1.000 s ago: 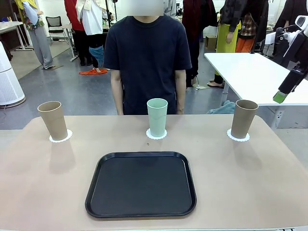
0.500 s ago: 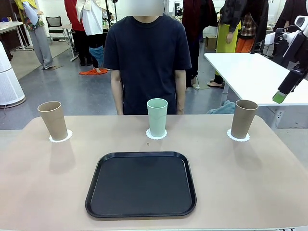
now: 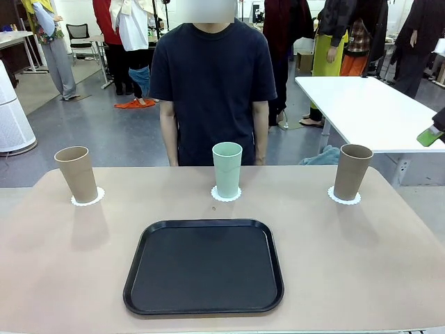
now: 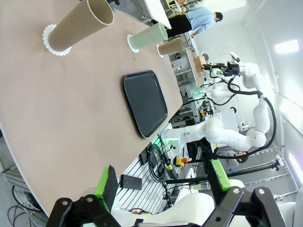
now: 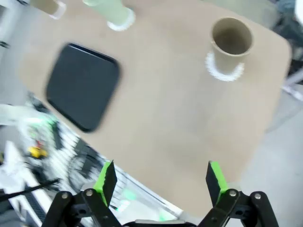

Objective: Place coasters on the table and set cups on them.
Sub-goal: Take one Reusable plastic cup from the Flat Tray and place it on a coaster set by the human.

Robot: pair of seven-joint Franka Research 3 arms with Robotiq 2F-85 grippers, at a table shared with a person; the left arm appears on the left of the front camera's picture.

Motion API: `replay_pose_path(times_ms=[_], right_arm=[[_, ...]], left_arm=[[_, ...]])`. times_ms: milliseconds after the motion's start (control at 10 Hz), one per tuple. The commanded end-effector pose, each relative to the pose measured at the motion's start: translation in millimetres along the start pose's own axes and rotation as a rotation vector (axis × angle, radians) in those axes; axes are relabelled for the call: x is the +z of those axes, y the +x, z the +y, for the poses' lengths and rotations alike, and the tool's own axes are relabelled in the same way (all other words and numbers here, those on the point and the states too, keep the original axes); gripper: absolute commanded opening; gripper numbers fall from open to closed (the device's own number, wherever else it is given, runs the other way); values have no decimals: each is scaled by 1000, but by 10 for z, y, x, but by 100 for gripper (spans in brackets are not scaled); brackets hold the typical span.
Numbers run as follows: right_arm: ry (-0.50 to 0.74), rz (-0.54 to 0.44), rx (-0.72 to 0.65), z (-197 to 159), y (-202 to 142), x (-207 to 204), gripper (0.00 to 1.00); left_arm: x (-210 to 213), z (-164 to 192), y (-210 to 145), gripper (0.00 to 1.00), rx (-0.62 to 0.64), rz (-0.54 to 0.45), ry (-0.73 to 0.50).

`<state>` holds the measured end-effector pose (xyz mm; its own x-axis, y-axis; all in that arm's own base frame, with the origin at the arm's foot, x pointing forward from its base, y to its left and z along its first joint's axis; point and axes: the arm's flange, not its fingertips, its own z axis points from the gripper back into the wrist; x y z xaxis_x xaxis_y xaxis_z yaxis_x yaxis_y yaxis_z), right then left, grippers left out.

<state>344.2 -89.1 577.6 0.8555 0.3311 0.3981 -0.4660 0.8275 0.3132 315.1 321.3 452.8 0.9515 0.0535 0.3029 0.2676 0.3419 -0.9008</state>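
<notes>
Three cups stand upright on the beige table, each on its own white lacy coaster. A tan cup is at the far left on a coaster, a mint cup in the middle on a coaster, and a tan cup at the far right on a coaster. One green pad of my right gripper shows at the picture's right edge, high above the table. My right gripper is open and empty, above the table's right end. My left gripper is open and empty, off the table's left end.
A black rounded-square tray lies empty at the near middle of the table. A person in a dark T-shirt stands at the far edge behind the mint cup, arms down. A glossy white table stands at the back right.
My right arm has drawn back to the right and slightly up, so most of it has left the front view. Cups, coasters and tray have not moved.
</notes>
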Motion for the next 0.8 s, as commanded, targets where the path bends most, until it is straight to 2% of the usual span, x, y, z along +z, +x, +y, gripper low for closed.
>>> replay_pose_path(times_ms=[0,100,300,400,600,700], right_arm=[[419,-251,-121,-257,-295,88,100],[473,-344,-175,-473,-494,142,100],[607,-414,-304,-828,-969,99,100],[616,-448,-351,-948,-1176,103,100],[640,-486,-420,-1143,-1548,90,100],[654,-439,-415,-1192,-1633,93,100]], left_arm=[[17,-30,-12,100,-4,-1,-5],[17,-30,-12,100,-4,-1,-5],[17,-30,-12,100,-4,-1,-5],[17,-30,-12,100,-4,-1,-5],[17,-30,-12,100,-4,-1,-5],[17,-30,-12,100,-4,-1,-5]])
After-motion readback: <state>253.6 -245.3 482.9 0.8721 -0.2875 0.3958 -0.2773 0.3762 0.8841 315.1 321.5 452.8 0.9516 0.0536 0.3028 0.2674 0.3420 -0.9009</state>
